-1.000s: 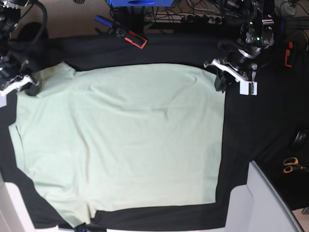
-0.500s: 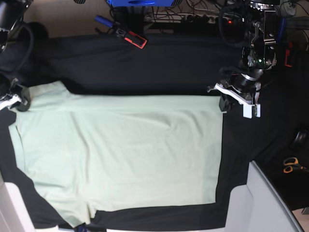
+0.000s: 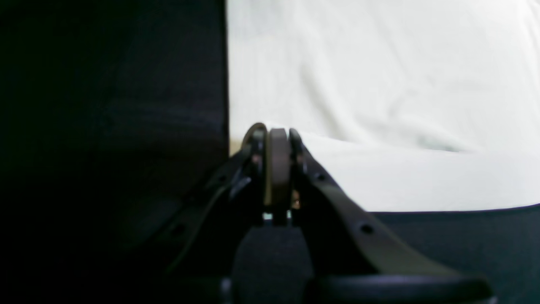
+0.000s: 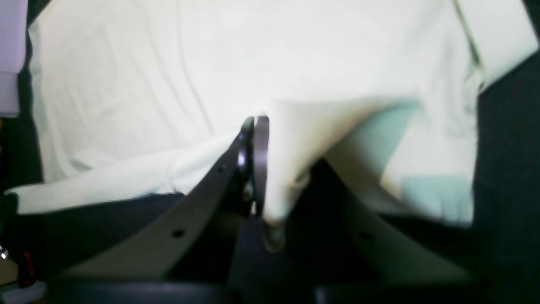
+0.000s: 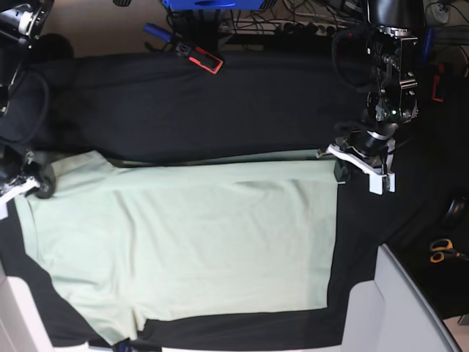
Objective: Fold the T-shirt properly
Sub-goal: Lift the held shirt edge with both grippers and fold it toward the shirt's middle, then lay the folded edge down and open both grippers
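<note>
The pale mint T-shirt lies spread on the black cloth, its far edge lifted and carried toward the near side. In the base view my left gripper is shut on the shirt's far right corner. My right gripper is shut on the far left corner by the sleeve. The left wrist view has the left gripper pinching the edge of the T-shirt, jaws pressed together. Cloth of the T-shirt hangs from the closed right gripper in the right wrist view.
A red and black tool and a blue pen lie beyond the cloth's far edge. Orange-handled scissors sit at the right. A grey-white box stands at the near right, and a white block at the near left.
Both grippers have drawn the shirt's far edge toward the near side, uncovering more black cloth behind it. Both stayed shut on their corners.
</note>
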Action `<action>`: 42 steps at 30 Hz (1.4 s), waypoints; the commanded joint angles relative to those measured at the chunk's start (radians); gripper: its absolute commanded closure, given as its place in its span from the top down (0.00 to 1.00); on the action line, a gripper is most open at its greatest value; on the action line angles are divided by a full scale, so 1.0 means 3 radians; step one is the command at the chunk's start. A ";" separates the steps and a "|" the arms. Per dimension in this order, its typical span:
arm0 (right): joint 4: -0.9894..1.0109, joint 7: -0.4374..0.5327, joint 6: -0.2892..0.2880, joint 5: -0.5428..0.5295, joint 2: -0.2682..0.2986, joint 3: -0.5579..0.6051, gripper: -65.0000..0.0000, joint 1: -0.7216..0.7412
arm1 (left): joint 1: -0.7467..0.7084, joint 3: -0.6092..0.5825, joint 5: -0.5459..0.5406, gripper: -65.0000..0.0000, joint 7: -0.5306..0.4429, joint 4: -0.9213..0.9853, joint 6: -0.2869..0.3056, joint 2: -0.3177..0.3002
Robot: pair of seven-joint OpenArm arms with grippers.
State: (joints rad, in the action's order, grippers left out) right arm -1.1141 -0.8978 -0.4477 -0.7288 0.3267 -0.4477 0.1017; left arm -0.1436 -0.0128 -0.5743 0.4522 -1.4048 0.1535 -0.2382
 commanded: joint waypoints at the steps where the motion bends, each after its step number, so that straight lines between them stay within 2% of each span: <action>1: 0.0018 0.0100 -0.0019 -0.0038 0.0105 0.0058 0.00 0.0093 | 0.0057 0.0025 -0.0021 0.00 -0.0073 -0.0030 -0.0003 -0.0027; 11: 0.0417 0.0418 -0.0019 -0.0038 0.0126 0.0410 0.00 0.0334 | 0.0302 0.0009 -0.0016 0.00 -0.0073 0.0261 -0.0003 -0.0032; 18: 0.0422 0.0433 -0.0019 0.0371 0.0136 0.0416 0.00 0.0538 | 0.0486 0.0004 -0.0016 0.00 -0.0073 0.0476 -0.0003 -0.0027; 24: 0.0709 0.0438 -0.0029 0.0371 0.0156 0.0436 0.00 0.0697 | 0.0635 -0.0001 -0.0016 0.00 -0.0073 0.0655 -0.0003 -0.0027; 29: 0.0852 0.0597 -0.0034 0.0376 0.0146 0.0446 0.00 0.0712 | 0.0788 -0.0221 -0.0016 0.00 -0.0093 0.0783 -0.0003 -0.0037; 35: 0.0944 0.0673 -0.0040 0.0381 0.0156 0.0451 0.00 0.0774 | 0.0865 -0.0216 -0.0016 0.00 -0.0098 0.0819 -0.0003 -0.0027; 42: 0.0944 0.0694 -0.0029 0.0381 0.0161 0.0676 0.00 0.0922 | 0.0906 -0.0211 -0.0016 0.00 -0.0098 0.0819 -0.0003 -0.0037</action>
State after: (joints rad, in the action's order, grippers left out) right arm -0.8143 -0.7067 -0.4519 -0.6022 0.3542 -0.2417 0.3527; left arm 0.1127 -0.0811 -0.5735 0.4465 -1.1423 0.1535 -0.2371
